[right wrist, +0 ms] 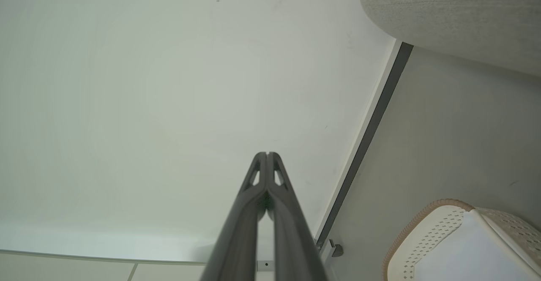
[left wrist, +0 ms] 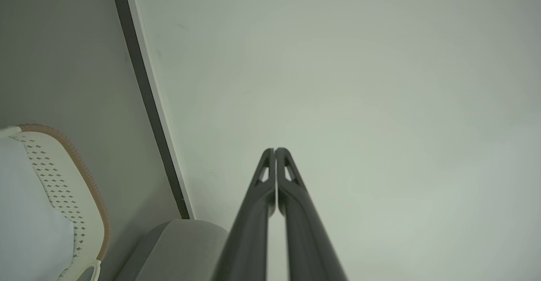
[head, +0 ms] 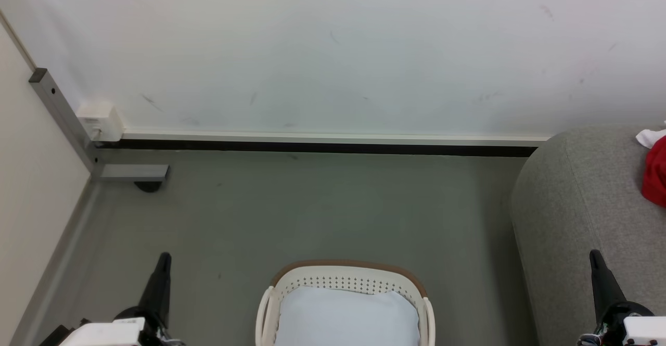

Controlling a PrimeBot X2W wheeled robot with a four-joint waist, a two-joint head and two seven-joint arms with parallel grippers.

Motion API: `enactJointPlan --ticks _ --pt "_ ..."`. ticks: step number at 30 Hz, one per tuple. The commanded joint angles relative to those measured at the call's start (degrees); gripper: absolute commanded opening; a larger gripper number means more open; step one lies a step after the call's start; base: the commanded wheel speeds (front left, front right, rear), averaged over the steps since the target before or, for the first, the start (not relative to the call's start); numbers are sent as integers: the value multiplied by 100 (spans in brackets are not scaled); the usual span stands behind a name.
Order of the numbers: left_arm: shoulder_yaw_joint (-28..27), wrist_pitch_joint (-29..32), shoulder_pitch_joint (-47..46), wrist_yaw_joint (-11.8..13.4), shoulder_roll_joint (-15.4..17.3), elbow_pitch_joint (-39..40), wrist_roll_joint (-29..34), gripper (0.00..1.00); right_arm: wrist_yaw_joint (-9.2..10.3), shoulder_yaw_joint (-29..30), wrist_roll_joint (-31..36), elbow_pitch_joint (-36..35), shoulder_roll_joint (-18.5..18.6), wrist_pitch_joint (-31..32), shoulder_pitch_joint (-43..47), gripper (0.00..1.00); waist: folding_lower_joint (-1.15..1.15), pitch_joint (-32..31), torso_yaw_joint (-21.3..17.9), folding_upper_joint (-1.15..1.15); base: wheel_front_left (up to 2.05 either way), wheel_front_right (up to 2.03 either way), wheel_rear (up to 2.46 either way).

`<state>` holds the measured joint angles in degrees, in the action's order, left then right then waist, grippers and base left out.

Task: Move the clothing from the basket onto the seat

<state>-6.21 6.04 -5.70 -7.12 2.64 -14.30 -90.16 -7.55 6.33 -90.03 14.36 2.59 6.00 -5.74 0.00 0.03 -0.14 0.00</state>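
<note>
Left gripper (left wrist: 275,150): its two long dark fingers are pressing together along their tips, pinching nothing, and pointing at the pale wall (left wrist: 359,82). In the head view it is resting at the lower left above the grey floor (head: 312,210).

Right gripper (right wrist: 267,154): its fingers are likewise pressing together with nothing between them, and it is pointing at the same wall. In the head view it is standing at the lower right, in front of the sofa's arm.

The cream-white perforated plastic laundry basket with a brown rim band (head: 344,265) is sitting on the floor at bottom centre, between the two grippers and apart from both. A plain pale pillow-like cloth (head: 346,317) is lying inside it.

The large grey fabric-upholstered sofa with a rounded arm (head: 572,205) is standing to the right of the basket, against the wall. The bright red soft clothing (head: 656,171) is lying on the sofa at the right frame edge, with a bit of white fabric (head: 649,137) just above it.

A grey metal post (head: 62,117) is running along the left corner, a small white box (head: 99,121) beside it.
</note>
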Motion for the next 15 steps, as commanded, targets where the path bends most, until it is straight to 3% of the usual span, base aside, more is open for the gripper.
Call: enactJointPlan --ticks 1,15 --pt "-33 42 -75 -45 42 31 -120 0 11 29 -145 -48 51 47 -70 0 0 5 4 0 0 0 0" --pt "-48 74 -80 -55 42 35 -257 0 12 33 -240 -52 50 74 -86 0 0 15 14 0 0 0 0"
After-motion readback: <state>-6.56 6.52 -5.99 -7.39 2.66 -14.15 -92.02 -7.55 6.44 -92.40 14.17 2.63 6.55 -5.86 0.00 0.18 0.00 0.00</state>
